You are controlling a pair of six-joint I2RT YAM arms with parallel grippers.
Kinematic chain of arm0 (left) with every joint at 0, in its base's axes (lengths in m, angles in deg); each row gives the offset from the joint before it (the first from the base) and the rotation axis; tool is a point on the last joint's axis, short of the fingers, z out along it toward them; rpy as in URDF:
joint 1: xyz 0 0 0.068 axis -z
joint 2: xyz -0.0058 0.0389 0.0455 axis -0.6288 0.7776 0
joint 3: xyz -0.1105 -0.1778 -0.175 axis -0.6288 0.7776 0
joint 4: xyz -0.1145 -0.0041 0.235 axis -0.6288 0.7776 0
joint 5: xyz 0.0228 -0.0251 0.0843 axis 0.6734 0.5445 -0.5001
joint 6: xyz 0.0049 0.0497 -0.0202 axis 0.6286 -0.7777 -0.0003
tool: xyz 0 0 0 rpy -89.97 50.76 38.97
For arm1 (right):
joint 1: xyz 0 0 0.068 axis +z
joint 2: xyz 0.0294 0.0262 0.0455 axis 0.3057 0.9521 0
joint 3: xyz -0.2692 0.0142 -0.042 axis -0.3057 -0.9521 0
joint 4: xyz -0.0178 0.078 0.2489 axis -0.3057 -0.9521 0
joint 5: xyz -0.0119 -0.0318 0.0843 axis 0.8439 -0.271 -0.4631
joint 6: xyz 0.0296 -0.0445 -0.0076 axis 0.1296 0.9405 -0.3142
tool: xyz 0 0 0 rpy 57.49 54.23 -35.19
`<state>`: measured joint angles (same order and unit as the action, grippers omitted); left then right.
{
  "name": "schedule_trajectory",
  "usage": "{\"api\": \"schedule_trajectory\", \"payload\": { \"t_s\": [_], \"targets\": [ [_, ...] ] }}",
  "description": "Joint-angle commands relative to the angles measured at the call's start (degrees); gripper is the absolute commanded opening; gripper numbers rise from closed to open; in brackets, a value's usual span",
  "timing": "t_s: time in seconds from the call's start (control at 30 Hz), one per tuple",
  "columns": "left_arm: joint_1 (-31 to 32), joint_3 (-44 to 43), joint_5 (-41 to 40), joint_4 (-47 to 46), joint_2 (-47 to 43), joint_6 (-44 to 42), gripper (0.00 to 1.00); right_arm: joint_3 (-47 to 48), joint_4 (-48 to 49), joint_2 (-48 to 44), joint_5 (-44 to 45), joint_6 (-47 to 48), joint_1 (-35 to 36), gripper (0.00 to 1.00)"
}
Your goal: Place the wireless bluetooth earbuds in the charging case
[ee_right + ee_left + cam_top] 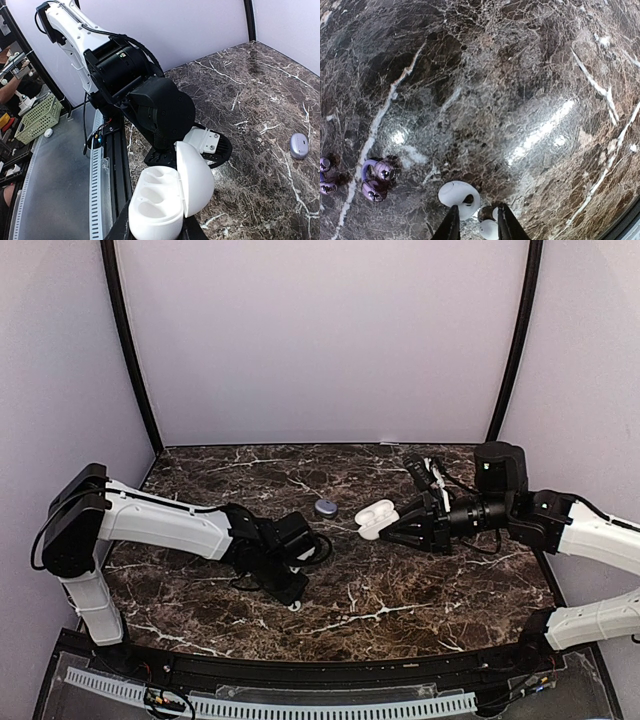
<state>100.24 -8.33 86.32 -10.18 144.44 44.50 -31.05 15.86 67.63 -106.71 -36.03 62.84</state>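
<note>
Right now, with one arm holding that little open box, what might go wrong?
The left fingers straddle one white earbud loosely; closing could flick it away. A second earbud lies close beside and might get knocked. The open white case, pinched by the right fingers at its base, could slip.

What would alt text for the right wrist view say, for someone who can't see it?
The right gripper holds an open white hinged case, its three wells empty, over a dark marble table. Beyond it the left arm, black and white, reaches down to the table; a small grey-blue case lies closed at the right.
</note>
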Motion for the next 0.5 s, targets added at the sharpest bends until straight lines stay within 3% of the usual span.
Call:
{"api": "schedule_trajectory", "payload": {
  "t_s": [0.0, 0.47],
  "targets": [
    [-0.9, -1.0, -0.9, 2.2, 0.9, 0.4, 0.25, -0.6, 1.0, -1.3, 0.1, 0.4, -0.4, 0.0],
    [-3.3, -0.3, -3.4, 2.8, 1.0, 0.0, 0.21, -0.6, 0.9, -1.3, 0.2, 0.5, -0.4, 0.0]
  ]
}}
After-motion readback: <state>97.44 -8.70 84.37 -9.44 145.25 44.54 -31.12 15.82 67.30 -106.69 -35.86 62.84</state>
